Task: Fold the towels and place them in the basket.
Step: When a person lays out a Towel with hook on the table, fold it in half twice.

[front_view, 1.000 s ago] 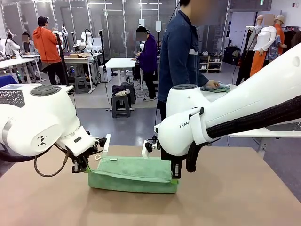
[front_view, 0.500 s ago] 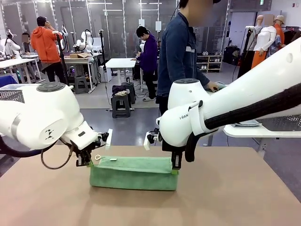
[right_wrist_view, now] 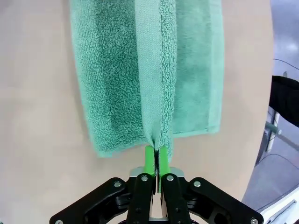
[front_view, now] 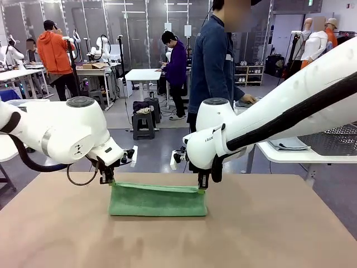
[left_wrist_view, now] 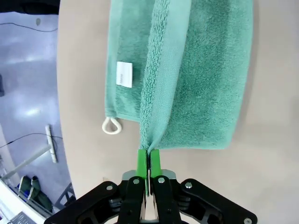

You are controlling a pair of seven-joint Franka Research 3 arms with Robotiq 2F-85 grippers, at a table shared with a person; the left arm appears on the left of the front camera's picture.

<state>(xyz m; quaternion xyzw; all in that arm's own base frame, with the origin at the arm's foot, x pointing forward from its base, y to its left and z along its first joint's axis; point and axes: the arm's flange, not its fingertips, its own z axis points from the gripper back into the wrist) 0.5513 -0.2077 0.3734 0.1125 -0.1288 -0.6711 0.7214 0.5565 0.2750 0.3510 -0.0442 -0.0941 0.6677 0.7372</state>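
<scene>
A mint green towel (front_view: 157,201) lies folded over on the tan table, its upper edge held up at both ends. My left gripper (front_view: 107,182) is shut on the towel's left corner, and my right gripper (front_view: 202,186) is shut on its right corner. In the left wrist view the green pads (left_wrist_view: 148,161) pinch the towel (left_wrist_view: 187,74) at its hem, with a white corner loop (left_wrist_view: 110,125) and a white label (left_wrist_view: 124,73) beside them. The right wrist view has the pads (right_wrist_view: 156,161) clamped on the towel's edge (right_wrist_view: 154,70). The basket is on the side table at the right.
The tan table (front_view: 279,234) stretches wide around the towel. A person in a dark blue jacket (front_view: 212,61) stands beyond the far edge, one hand on a side table (front_view: 290,151) at the right. Other people and tables are farther back.
Both grippers have carried the held edge away from me toward the far side, drawing the towel flatter and farther across the table. The person has shifted slightly.
</scene>
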